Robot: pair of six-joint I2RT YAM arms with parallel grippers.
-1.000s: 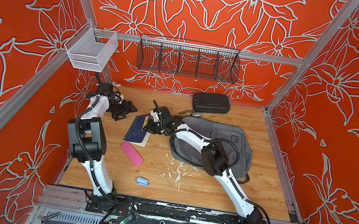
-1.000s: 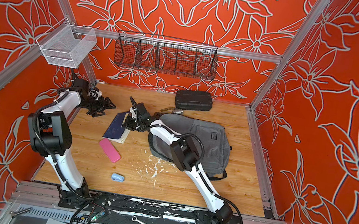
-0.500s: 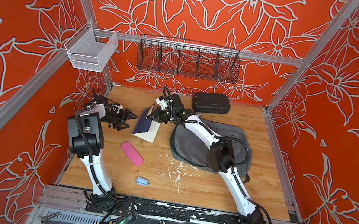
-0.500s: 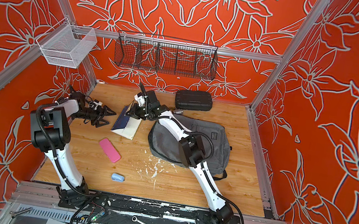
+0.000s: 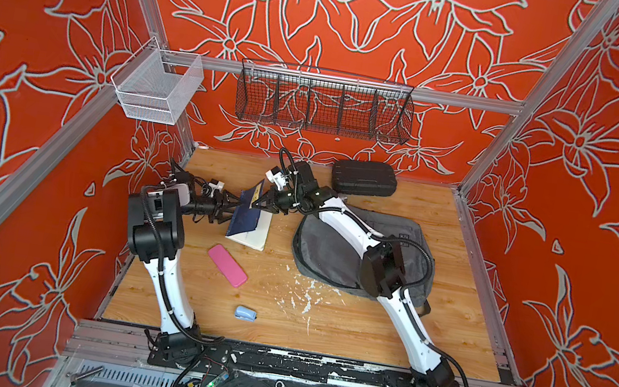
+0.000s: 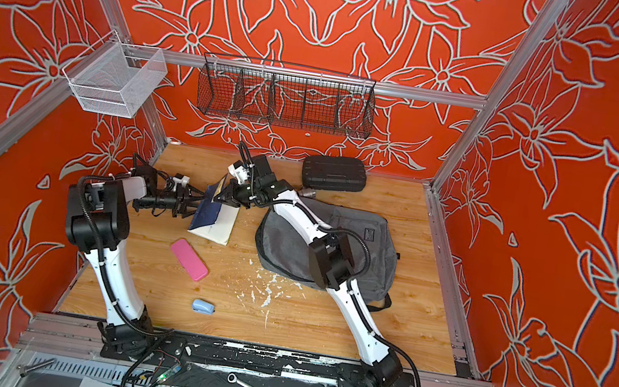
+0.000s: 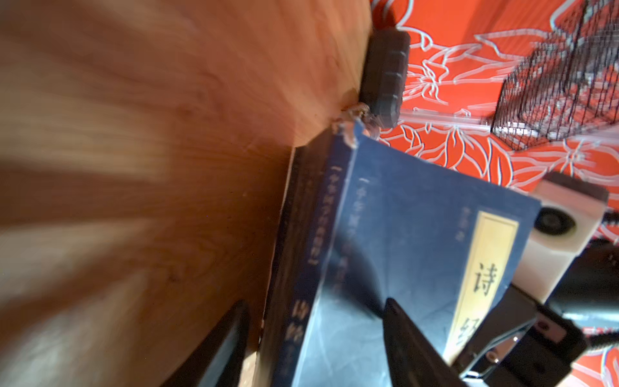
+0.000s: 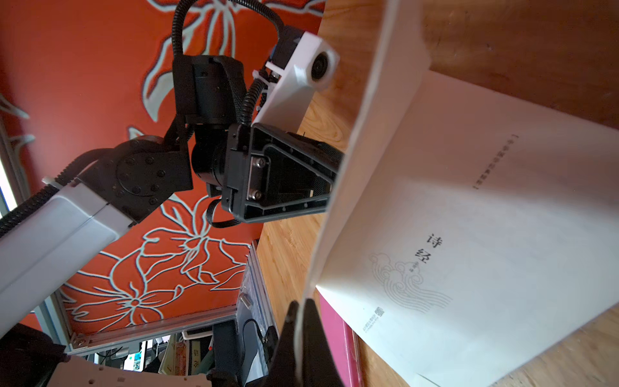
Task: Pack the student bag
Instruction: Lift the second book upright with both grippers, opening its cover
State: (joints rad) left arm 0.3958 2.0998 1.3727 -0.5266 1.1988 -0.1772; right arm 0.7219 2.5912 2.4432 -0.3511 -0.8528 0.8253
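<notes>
The student bag (image 5: 322,247) (image 6: 378,252), grey fabric, lies flat on the wooden floor to the right of centre, under my right arm. Left of it a dark blue book (image 5: 249,220) (image 6: 212,215) (image 7: 402,234) rests with its front cover raised. My right gripper (image 5: 257,204) (image 6: 219,197) (image 8: 302,303) is shut on that cover's edge, and the white title page (image 8: 485,234) shows beneath. My left gripper (image 5: 231,209) (image 6: 196,204) (image 7: 316,303) straddles the book at its spine. One finger lies on the cover; the other stands off on the wood side.
A black ribbed hard case (image 5: 364,177) sits by the back wall. A pink flat case (image 5: 227,265) and a small light blue item (image 5: 245,313) lie in front of the book. White flecks (image 5: 301,290) dot the wood. A black wire basket (image 5: 324,102) and a white one (image 5: 156,88) hang above.
My right gripper has lifted the book's cover up from flat. My left gripper has moved right onto the book's spine side, and its jaws have narrowed.
</notes>
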